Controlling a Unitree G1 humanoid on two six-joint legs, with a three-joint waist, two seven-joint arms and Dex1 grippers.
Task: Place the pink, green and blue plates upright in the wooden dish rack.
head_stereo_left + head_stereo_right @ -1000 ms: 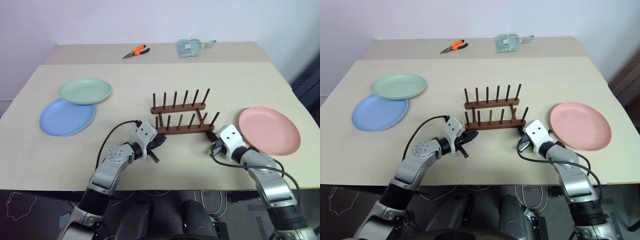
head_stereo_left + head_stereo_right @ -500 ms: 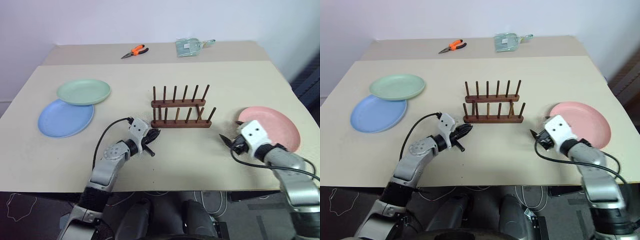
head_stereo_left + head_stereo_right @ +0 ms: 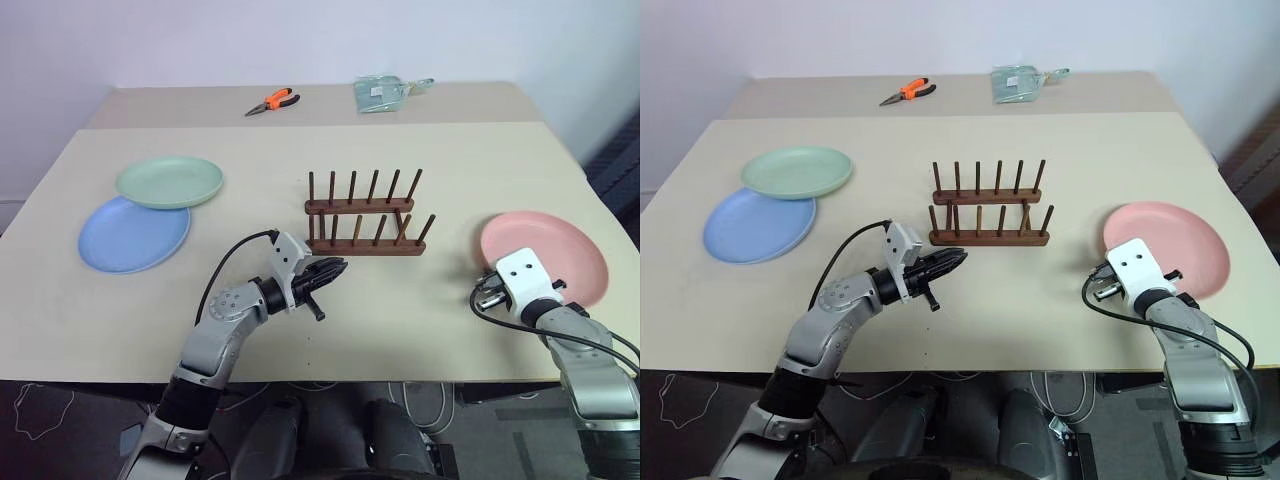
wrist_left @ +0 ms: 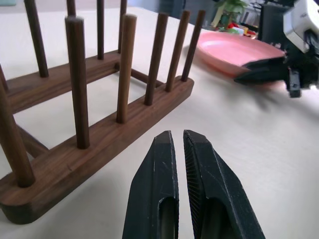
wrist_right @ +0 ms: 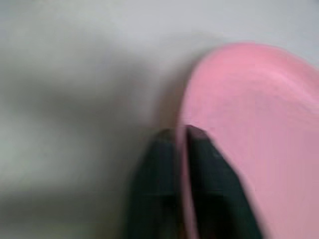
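The salmon pink plate (image 3: 550, 255) lies flat at the table's right. My right gripper (image 5: 182, 134) is shut on its near-left rim, which runs between the two fingers. The pale green plate (image 3: 170, 182) rests at the far left, its edge overlapping the light blue plate (image 3: 130, 238) in front of it. The dark wooden dish rack (image 3: 365, 215) stands empty in the middle. My left gripper (image 4: 178, 135) is shut with nothing in it. It hangs level just off the rack's near-left end, pointing right.
Orange-handled pliers (image 3: 272, 101) and a clear packet (image 3: 380, 93) lie on the far table section. Black cables trail from both wrists. The table's front edge runs just beneath both forearms.
My right gripper left the rack's right end, swung right to the pink plate, opened and shut on its rim. My left gripper lifted slightly and turned further right.
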